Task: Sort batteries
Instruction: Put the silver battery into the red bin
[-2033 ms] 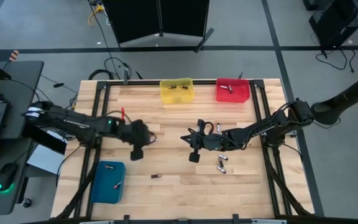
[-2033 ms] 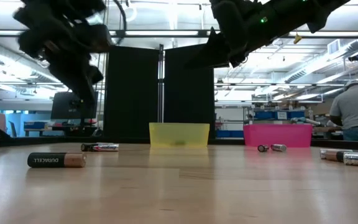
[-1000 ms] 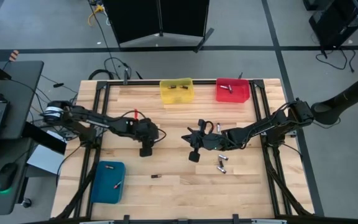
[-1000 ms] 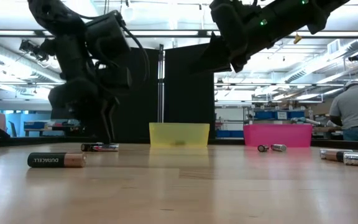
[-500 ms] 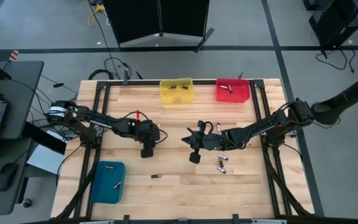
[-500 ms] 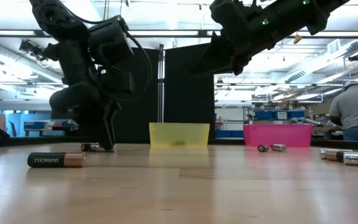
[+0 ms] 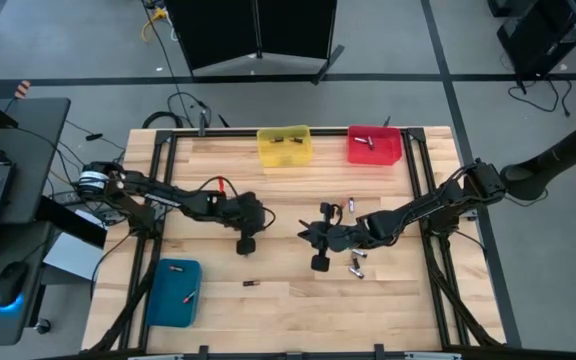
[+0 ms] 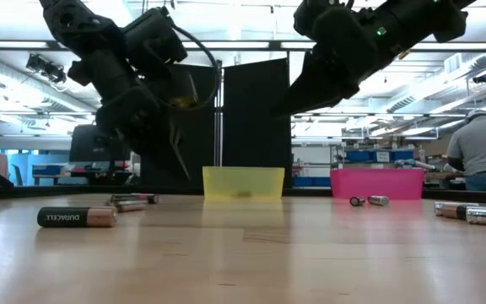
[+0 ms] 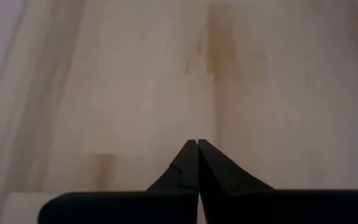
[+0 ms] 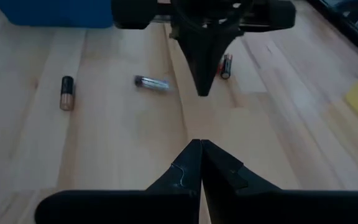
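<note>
Several small batteries lie on their sides on the wooden table: a black-and-copper one point(image 7: 251, 284), also in the right wrist view point(image 10: 67, 93) and the low view point(image 8: 77, 217); two slim ones point(image 10: 152, 82) point(image 10: 226, 65) by my left gripper; a group point(image 7: 354, 265) by my right gripper; others point(image 7: 350, 205) farther back. My left gripper point(image 7: 245, 245) is shut and empty, pointing down above the table left of centre point(image 10: 201, 90). My right gripper point(image 7: 320, 264) is shut and empty above the table's middle, facing the left gripper point(image 10: 200, 142).
A yellow bin point(image 7: 284, 146) and a red bin point(image 7: 374, 146) stand at the far edge, each with batteries inside. A blue bin point(image 7: 173, 293) with two batteries stands at the near left. A person point(image 8: 483, 152) is in the room behind.
My left gripper has gone a little toward the table's right edge, stood low by the two slim batteries, then risen and tipped. My right gripper has gone toward the near edge and slightly right. The left has opened and shut again; the right stays shut.
</note>
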